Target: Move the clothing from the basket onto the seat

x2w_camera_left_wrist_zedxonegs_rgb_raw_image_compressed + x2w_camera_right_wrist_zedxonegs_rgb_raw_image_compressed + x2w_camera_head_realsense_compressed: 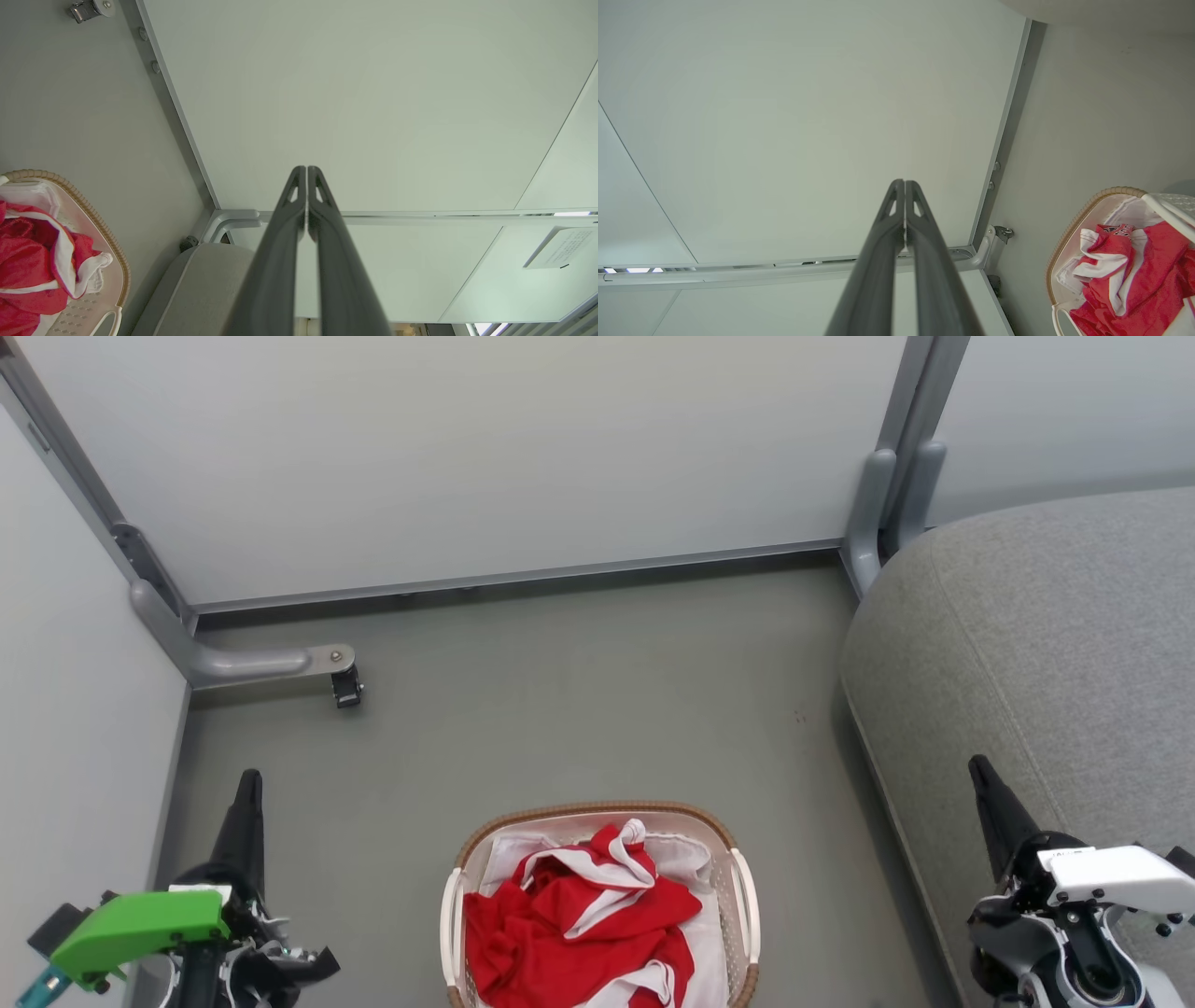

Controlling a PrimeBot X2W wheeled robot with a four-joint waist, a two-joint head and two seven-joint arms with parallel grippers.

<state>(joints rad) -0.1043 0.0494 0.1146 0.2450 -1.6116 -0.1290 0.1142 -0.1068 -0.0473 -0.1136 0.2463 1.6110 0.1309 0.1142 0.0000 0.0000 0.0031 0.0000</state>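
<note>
**Step in hand: reach into the basket for the first garment.**
The left pincer (249, 786) and the right pincer (980, 773) have their fingers pressed together and hold nothing. They flank the basket (597, 807) on the floor (560, 709). The red-and-white clothing (569, 924) lies heaped inside it, and the seat (1027, 644) stands close by on the right. Spread one pincer before descending. Aim for a raised fold on top of the heap and pinch fabric alone, clear of the white liner (711, 933) and the rim, so the basket is not lifted along.

Clothing (569, 924): soft red-white cloth. Basket (742, 896): perforated cream plastic, woven-look brown rim. Seat (1046, 635): matt grey coarse-weave fabric. Floor (579, 709): smooth, matt. Panel frame (513, 577): grey metal.
</note>
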